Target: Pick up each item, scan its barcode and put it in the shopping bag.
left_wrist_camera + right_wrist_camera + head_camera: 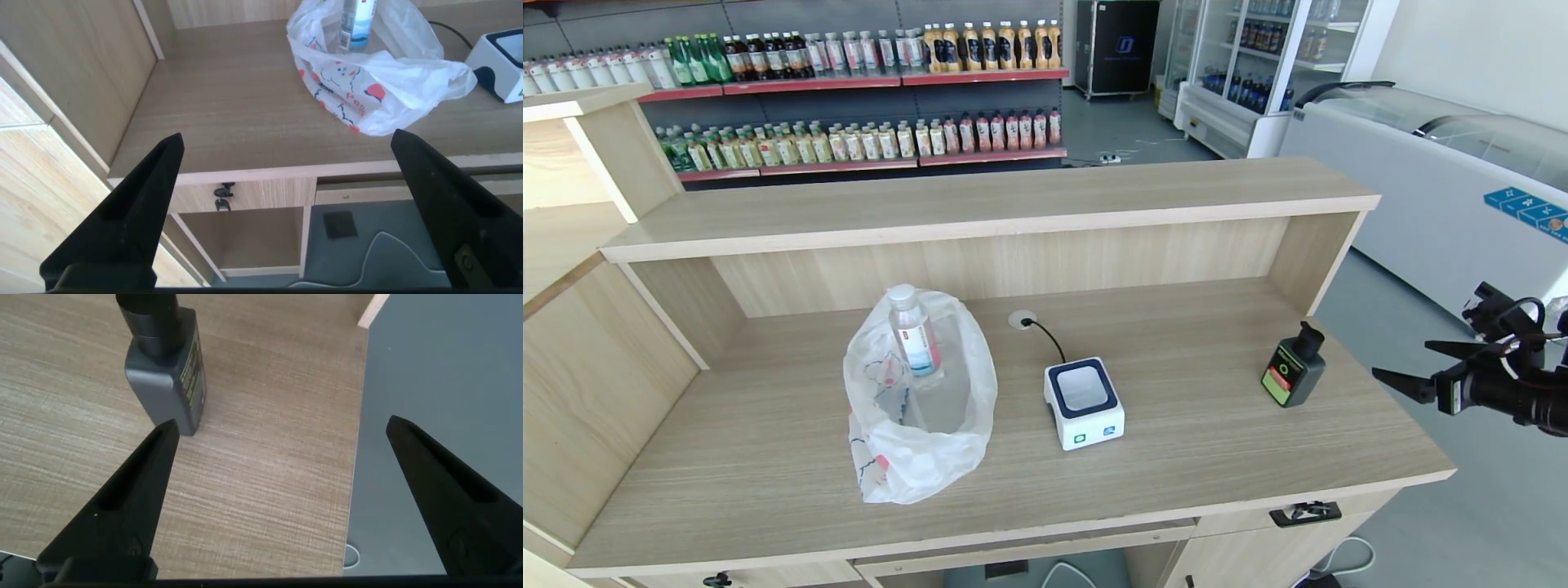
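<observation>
The dark bottle [1294,367] stands upright near the bench's [1217,441] right edge. I judge it stiff, smooth, fairly light plastic; I'd pinch its flat body below the cap. My right gripper [1403,361] has its fingers spread wide and empty; the left gripper [288,137] likewise.

Wood-grain bench [1217,425]: white shopping bag [915,425] at 9 o'clock, white scanner [1083,402] about centre, its black cable [1046,336] running to a grommet [1022,318] at 12 o'clock, dark flat bottle [1294,365] upright at 3 o'clock, near the edge.
</observation>
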`<state>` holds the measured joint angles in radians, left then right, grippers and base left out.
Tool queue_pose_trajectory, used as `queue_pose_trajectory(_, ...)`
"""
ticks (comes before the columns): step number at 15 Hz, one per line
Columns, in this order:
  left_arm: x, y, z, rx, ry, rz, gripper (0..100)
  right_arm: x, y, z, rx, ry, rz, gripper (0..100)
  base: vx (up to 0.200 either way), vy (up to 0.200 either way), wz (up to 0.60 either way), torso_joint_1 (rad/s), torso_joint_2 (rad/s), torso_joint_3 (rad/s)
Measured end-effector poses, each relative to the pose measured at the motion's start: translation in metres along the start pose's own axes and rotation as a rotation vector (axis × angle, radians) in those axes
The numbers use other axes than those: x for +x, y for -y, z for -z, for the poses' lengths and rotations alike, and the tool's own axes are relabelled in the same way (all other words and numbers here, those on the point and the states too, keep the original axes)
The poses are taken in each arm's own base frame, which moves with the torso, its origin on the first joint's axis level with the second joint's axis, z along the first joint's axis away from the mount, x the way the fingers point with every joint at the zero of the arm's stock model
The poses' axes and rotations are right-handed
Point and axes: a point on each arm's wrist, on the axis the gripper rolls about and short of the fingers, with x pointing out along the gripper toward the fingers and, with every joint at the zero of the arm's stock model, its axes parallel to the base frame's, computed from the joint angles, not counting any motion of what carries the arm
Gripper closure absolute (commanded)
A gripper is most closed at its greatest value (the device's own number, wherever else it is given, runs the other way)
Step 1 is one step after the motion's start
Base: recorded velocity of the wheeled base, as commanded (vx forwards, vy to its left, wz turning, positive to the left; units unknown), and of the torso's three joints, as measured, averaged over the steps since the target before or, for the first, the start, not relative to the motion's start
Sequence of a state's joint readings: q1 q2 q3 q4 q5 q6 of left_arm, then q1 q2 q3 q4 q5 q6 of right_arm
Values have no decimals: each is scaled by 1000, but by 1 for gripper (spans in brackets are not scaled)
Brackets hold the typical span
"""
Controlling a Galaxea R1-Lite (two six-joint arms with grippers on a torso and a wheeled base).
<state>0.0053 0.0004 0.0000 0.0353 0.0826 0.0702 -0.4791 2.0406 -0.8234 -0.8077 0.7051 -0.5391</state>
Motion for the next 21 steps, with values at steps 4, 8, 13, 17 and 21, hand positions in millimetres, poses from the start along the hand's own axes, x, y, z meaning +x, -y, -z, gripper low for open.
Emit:
queue_pose_trajectory(4, 0, 0, 0, 0, 0, 0, 0, 13, -5, 2, -3, 2, -31, 0, 0, 0, 0, 0, 0, 0)
queue_pose_trajectory(8, 0, 0, 0, 0, 0, 0, 0, 19, -12, -2, -10, 7, -57, 0, 0, 0, 0, 0, 0, 0)
queue_pose_trajectory(13, 0, 0, 0, 0, 0, -1, 0, 18, -20, -10, -51, 21, -74, 0, 0, 0, 0, 0, 0, 0)
queue_pose_trajectory(17, 0, 0, 0, 0, 0, 0, 0, 22, -22, -8, -73, 19, -85, 0, 0, 0, 0, 0, 0, 0)
queue_pose_trajectory(21, 0, 0, 0, 0, 0, 0, 0, 37, -29, -11, -86, 31, -119, 0, 0, 0, 0, 0, 0, 0)
